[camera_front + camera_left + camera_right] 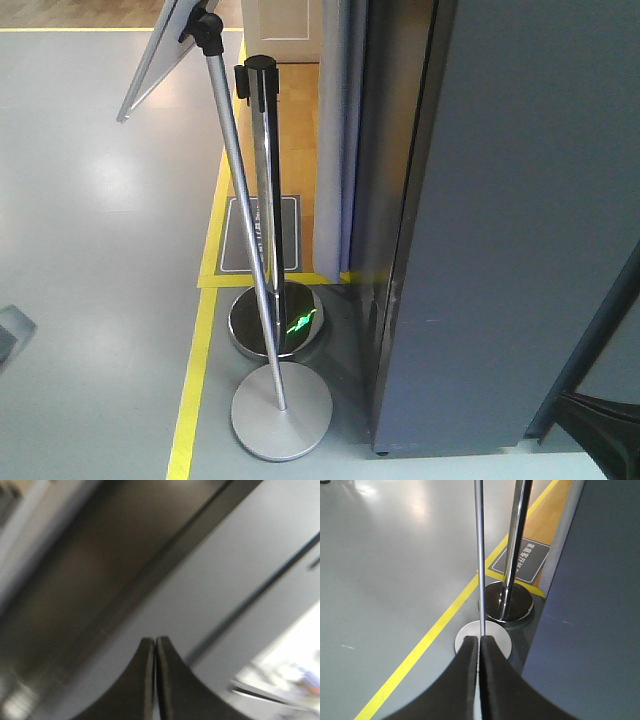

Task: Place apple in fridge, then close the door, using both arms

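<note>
The apple is out of view in all three views. The fridge [520, 200] shows as a tall dark grey face filling the right of the front view. I cannot pick out the door as a separate part. In the blurred left wrist view my left gripper [154, 640] is shut with nothing in it, close to a grey panel [200, 580]. My right gripper [479, 638] is also shut and empty, pointing down at the floor, with the fridge's grey wall [590, 630] just to its right. A black arm part [600, 425] shows at the bottom right of the front view.
A chrome stanchion pole [268, 180] on a shiny base [275, 320] stands left of the fridge. In front of it leans a thin sign stand [245, 210] on a flat grey disc [281, 410]. Yellow floor tape [195, 380] edges the grey floor.
</note>
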Available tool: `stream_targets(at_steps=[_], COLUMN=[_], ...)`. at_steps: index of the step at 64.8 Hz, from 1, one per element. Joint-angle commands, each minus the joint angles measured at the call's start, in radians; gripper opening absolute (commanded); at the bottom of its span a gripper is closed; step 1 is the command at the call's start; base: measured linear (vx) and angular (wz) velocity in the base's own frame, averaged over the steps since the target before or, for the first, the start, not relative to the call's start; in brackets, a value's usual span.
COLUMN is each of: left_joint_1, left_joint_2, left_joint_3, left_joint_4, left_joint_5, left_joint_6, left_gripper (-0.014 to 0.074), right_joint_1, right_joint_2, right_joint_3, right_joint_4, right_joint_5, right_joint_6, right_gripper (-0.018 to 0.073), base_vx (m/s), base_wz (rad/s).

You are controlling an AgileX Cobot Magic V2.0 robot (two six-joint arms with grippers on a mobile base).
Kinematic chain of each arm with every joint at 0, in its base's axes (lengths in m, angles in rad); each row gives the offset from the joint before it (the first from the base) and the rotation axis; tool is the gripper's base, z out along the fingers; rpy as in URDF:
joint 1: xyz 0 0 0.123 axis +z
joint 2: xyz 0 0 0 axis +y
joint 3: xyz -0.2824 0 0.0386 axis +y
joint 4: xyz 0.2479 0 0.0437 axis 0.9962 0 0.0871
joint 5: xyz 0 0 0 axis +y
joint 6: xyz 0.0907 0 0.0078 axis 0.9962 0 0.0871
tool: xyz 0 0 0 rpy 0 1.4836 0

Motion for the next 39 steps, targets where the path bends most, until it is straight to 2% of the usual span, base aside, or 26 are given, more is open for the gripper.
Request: stream_targets(at_steps=[1,8,12,18,24,32,39], left_joint_1=[-0.002,-0.002,-0.002,-0.002,-0.002,-0.002,0.008], left_joint_2=[0.012,0.010,0.004,-0.033,-0.087,-0.190,-0.278], left_joint_3=[-0.001,0.043,0.073,0.115,0.151,0.198,0.253], left_joint_4=[-0.246,-0.490,-0.548,-0.559,-0.573,-0.639,-0.653], left_joint_5=[0.046,0.152,0.198,0.219,0.206,0.210,0.212], left_joint_6=[0.387,0.794,0.969,1.166,1.260,1.315,1.366], left_gripper=[-0.0007,-0.0007,-0.0007,-0.0007,-0.0007,-0.0007,-0.0007], right_joint_1=[-0.004,-0.004,-0.004,-0.004,-0.004,-0.004,-0.004], right_joint_2=[0.006,0.006,0.006,0.006,0.006,0.006,0.006], right_joint_3=[-0.027,-0.027,-0.027,-0.027,-0.027,-0.027,-0.027], right_joint_4=[0.041,0.041,0.041,0.041,0.041,0.041,0.041], right_joint_5=[-0.029,-0.029,-0.028,-0.028,-0.028,-0.028,-0.028], right_joint_6=[-0.011,-0.011,-0.011,-0.011,-0.011,-0.011,-0.011], right_gripper=[-0.0002,-0.0002,-0.0002,-0.0002,-0.0002,-0.0002,-0.0002], base_vx=[0.00,0.00,0.00,0.00,0.00,0.00,0.00], base_wz=[0.00,0.00,0.00,0.00,0.00,0.00,0.00])
